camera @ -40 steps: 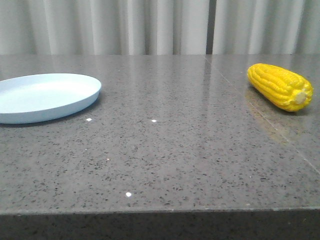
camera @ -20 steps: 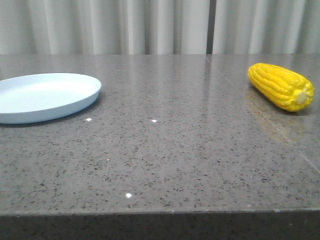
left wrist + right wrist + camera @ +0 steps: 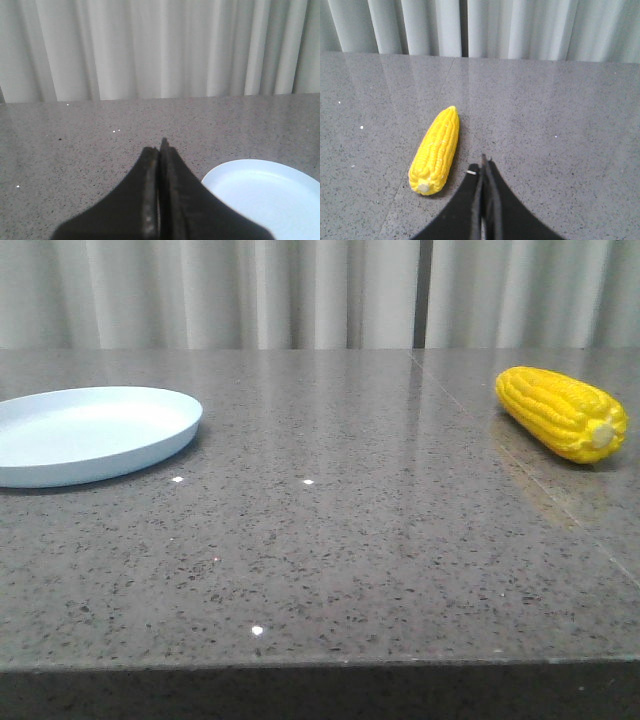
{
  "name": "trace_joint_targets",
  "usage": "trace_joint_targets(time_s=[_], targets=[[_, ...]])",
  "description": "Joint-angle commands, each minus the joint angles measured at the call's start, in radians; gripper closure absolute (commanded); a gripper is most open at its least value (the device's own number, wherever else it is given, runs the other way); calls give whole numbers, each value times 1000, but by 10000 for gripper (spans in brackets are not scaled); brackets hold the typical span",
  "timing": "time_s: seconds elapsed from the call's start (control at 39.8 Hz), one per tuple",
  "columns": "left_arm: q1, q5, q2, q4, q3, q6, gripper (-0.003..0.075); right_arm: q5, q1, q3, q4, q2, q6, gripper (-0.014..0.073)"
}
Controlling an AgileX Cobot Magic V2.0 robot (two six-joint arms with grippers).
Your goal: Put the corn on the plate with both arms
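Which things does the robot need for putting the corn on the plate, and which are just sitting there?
Needed for the job:
- corn, lying on the table on the robot's right
- plate, on the left, nothing on it
- left gripper, shut
- right gripper, shut, high above the table

Just there:
- grey speckled table
- pale curtain behind it

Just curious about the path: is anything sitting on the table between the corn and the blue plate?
No. In the front view, only bare speckled tabletop lies between the corn and the plate.
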Motion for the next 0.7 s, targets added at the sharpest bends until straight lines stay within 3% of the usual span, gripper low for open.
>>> trace_joint_targets(time_s=[0.0,0.1,0.15,0.25,0.35,0.4,0.68], targets=[[0,-76,16,3,-39,-5,738,-71,-6,-36,9,20,-7,659],[0,-76,16,3,-39,-5,654,-77,-6,-36,9,20,-7,593],[0,-76,16,3,-39,-5,540,-84,-6,-36,9,20,-7,516],[0,-76,16,3,-39,-5,235,-90,-6,-36,9,20,-7,271],[0,-76,16,3,-39,-5,43,-92,-6,-36,9,20,-7,4],[0,-76,16,3,-39,-5,17,-91,-6,-36,9,20,-7,-77],[-2,-78,72,-43,-44,-5,106,-87,-6,-35,9,20,-7,-50]])
